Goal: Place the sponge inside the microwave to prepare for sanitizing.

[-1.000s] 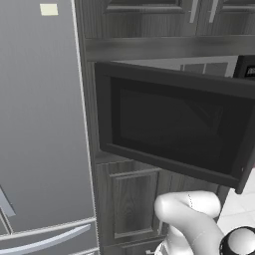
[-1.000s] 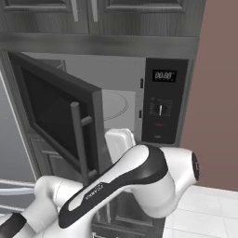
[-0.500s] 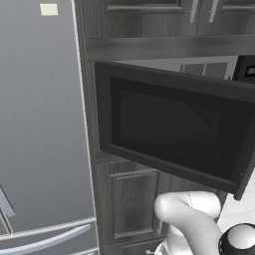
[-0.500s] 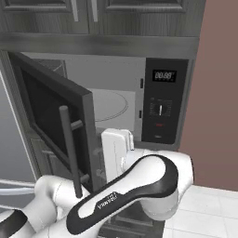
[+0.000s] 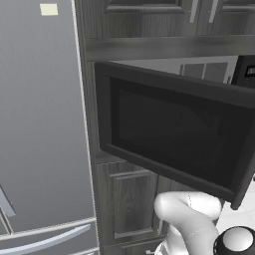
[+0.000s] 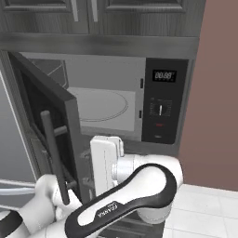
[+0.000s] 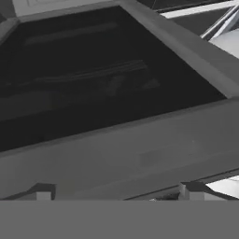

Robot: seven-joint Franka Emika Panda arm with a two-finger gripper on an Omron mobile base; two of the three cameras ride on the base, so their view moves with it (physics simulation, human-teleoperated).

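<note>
Microwave [image 6: 116, 102] is built into dark wood-grain cabinetry, w/ its door [image 5: 174, 132] swung wide open toward the left. Door = black frame around dark glossy glass, flat rectangular panel; in right base view its inner side faces the cavity and a vertical grey bar handle [image 6: 55, 162], round in section, runs down the door's outer face. Cavity is light grey, smooth matte walls, w/ a round turntable [image 6: 100, 106] outlined on the floor. Black control panel [image 6: 162, 107] sits right of the cavity: small digital display on top, a round dial knob below. Sponge can't be seen in any view, so can't say where it is. Arm is white glossy plastic w/ a dark curved band, bending below the microwave front; a boxy white wrist block [image 6: 106, 162] stands upright just under the cavity's lower edge. In hand view the tool [image 7: 119, 192] shows as two small dark tips at the bottom, set wide apart, nothing between them = released. Just ahead of the tips is a wide grey flat frame edge and a dark reflective glass pane beyond it. Left base view: tall grey fridge [image 5: 40, 124], smooth brushed-metal look, curved bar handles low down, pale label near its top. Reddish-brown plain wall [image 6: 216, 93] right of the microwave; light tiled floor [image 6: 204, 214] below.
</note>
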